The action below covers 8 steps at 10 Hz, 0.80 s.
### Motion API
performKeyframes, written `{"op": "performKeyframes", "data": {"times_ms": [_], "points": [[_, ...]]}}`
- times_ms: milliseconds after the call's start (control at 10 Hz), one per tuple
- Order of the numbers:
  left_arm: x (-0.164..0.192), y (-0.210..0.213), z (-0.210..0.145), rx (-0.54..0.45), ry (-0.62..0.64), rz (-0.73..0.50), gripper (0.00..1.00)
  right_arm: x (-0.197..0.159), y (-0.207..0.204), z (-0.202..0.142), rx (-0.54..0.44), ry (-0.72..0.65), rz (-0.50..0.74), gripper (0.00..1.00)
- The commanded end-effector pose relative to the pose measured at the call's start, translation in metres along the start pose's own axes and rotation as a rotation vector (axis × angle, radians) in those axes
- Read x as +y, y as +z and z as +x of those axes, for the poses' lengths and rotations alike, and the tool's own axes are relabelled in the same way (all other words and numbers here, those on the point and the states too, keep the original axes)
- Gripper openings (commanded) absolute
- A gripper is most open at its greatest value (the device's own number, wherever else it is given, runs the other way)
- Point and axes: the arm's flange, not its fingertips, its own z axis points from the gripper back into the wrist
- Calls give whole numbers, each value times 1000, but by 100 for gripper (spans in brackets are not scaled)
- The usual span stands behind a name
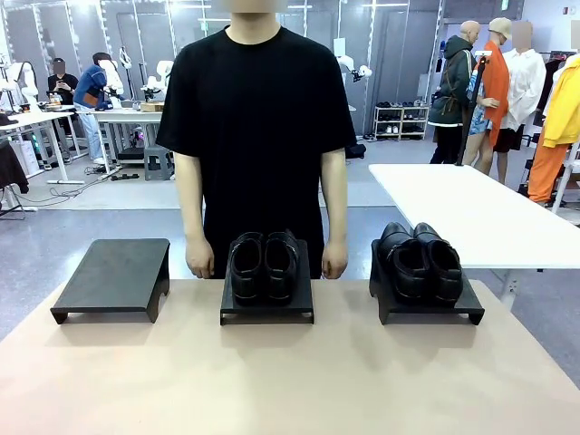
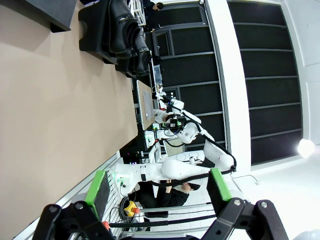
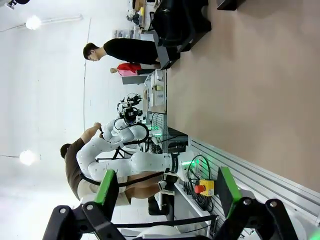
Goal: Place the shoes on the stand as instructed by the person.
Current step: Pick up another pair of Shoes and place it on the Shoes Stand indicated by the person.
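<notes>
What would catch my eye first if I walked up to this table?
Two pairs of glossy black shoes: one pair on the middle stand, another pair on the right stand, while the left stand sits bare. The person in a black T-shirt stands right behind the middle stand, hands at the table's far edge.

Three stands sat in a row along the bench's (image 1: 272, 381) far edge, the left stand (image 1: 113, 279) bare, one pair of shoes (image 1: 264, 265) on the middle stand (image 1: 267, 308), another pair (image 1: 420, 262) on the right stand (image 1: 426, 306), the person (image 1: 256, 136) behind the middle.
</notes>
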Motion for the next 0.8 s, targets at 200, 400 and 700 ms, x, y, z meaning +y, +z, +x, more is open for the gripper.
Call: {"op": "performKeyframes", "data": {"times_ms": [200,400,700], "points": [[-2,-1,-2,-11,-17,5,100,2,0,-4,15,22,0,100],[-2,-1,-2,-11,-17,5,100,2,0,-4,15,22,0,100],[-2,-1,-2,-11,-17,5,100,2,0,-4,15,22,0,100]]}}
